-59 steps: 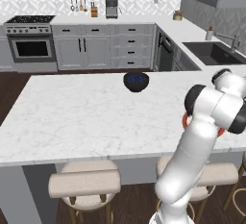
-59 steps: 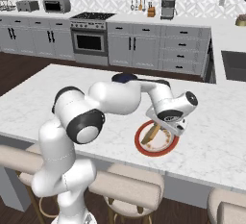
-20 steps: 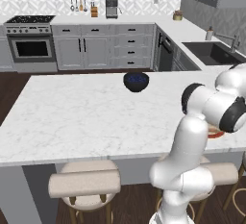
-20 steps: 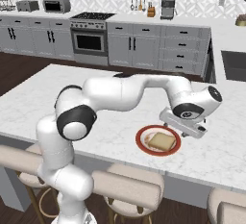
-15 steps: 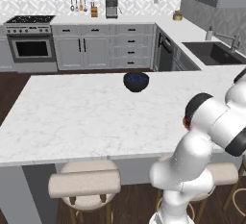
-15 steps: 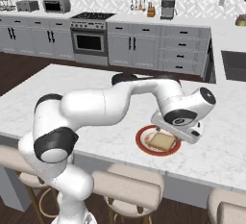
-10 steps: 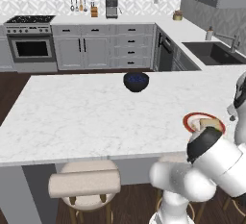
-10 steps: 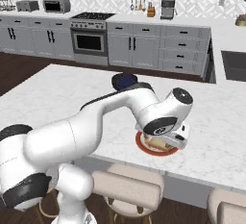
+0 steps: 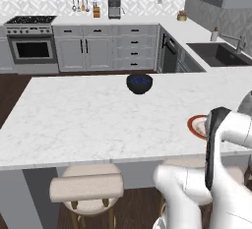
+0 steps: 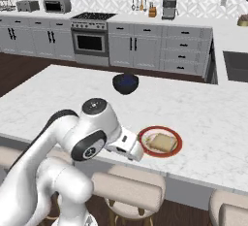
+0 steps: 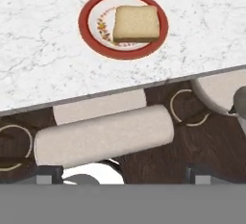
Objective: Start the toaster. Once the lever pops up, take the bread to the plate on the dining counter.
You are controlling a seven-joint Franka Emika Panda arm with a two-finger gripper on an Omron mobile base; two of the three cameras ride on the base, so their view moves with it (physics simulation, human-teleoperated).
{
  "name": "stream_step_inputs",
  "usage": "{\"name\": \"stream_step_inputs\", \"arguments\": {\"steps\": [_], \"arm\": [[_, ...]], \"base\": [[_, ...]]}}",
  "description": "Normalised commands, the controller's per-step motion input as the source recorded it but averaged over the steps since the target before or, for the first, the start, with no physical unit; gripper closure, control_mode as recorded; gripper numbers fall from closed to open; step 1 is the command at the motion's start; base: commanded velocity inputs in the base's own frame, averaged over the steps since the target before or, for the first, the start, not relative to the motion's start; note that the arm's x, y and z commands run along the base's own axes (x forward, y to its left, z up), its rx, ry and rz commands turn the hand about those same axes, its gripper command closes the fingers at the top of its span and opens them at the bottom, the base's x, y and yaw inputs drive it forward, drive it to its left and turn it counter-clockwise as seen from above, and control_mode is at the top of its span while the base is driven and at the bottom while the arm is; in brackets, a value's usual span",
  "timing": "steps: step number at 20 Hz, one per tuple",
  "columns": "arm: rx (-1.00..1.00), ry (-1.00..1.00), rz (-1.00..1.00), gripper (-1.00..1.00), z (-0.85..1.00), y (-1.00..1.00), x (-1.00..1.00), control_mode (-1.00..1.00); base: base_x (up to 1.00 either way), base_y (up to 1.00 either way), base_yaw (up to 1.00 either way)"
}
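Clearing away from the drop looks like the step in hand, judging by how things lie. The dining surface (image 10: pixel 203 108), white marble with grey veins, carries everything that matters here. Beige stools (image 9: pixel 86 187) stand under its near edge, directly below where the arm hangs.

The arm is folded low over that near edge. In the right base view its wrist sits just beside the plate (image 10: pixel 144 144), on the stool side. The plate, red-rimmed with a pale centre, lies near the surface edge. A dark blue bowl (image 10: pixel 125 83) sits well apart, further in.

The bread (image 11: pixel 136 23) lies flat on the plate, inside the rim, slightly off centre toward one side. Nothing touches it.

The pincer (image 11: pixel 117 174) is released, tips spread wide with nothing between them. It looks back at the plate from out over the stools.

Judgement: the delivery seems done. To finish well:
- draw the arm off away from the plate, not across it
- keep the wrist clear of the red rim, which is close
- mind the stool tops beneath
- leave the tips apart; no reason to clench
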Motion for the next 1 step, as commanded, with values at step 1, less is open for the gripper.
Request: {"name": "stream_step_inputs", "arguments": {"steps": [1], "arm": [[-0.09, 0.00, -0.11, -1.00, 0.49, 0.83, -0.64, -1.00]], "base": [[0.00, 0.00, 0.00]]}}
